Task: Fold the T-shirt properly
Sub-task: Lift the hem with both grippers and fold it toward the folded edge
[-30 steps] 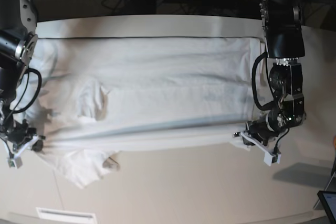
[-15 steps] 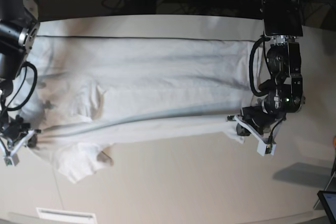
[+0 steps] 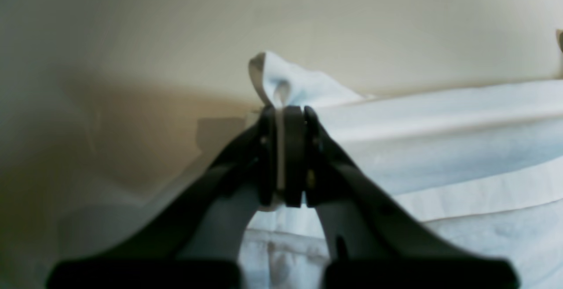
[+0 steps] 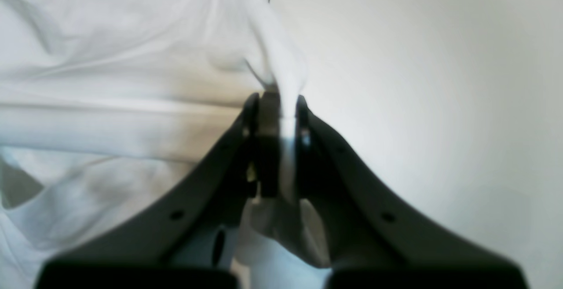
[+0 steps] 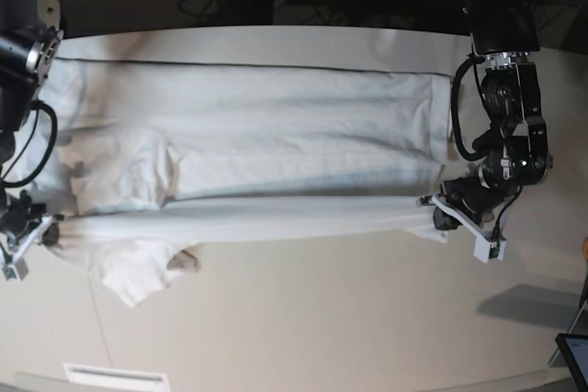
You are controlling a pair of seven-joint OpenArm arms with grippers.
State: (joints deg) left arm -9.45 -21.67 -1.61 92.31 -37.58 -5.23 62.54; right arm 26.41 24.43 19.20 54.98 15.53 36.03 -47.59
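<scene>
**A:** Where are we?

**B:** First lengthwise fold is only under way. My left gripper (image 3: pixel 281 157) and right gripper (image 4: pixel 275 148) are both clamped on the near edge of the T-shirt (image 5: pixel 276 135), which is spread across the table (image 5: pixel 322 319).

**A:** What's left?

**B:** I'd say most folds. The sleeve by my right gripper is bunched and hard to read.

The T-shirt (image 5: pixel 276 135) is soft, matt white cloth, lightly wrinkled. The tabletop (image 5: pixel 349 319) looks smooth, matt off-white. Both hands look like dark matt plastic.
</scene>
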